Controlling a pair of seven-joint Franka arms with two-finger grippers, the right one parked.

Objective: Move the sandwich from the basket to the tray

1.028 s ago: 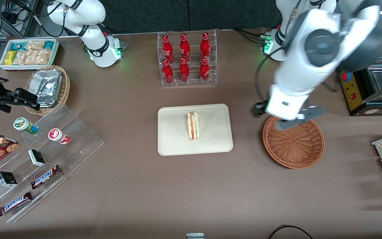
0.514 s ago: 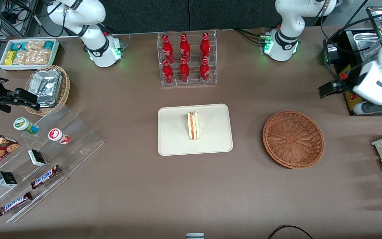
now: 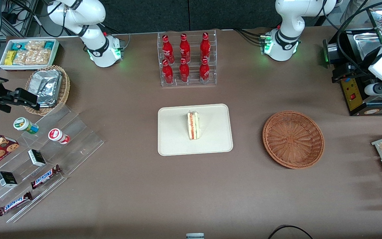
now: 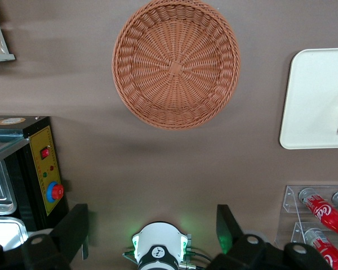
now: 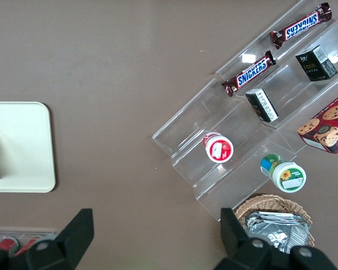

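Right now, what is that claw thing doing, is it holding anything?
Gripper: jaws open, holding nothing, raised above the table near the working arm's base.
Sandwich: lying on the tray.
Basket: holds nothing.

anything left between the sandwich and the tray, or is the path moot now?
Moot: the sandwich already lies on the tray, and the basket holds nothing. Nothing visible stands between them. The left gripper is open, raised near the working arm's end of the table, above the control box.
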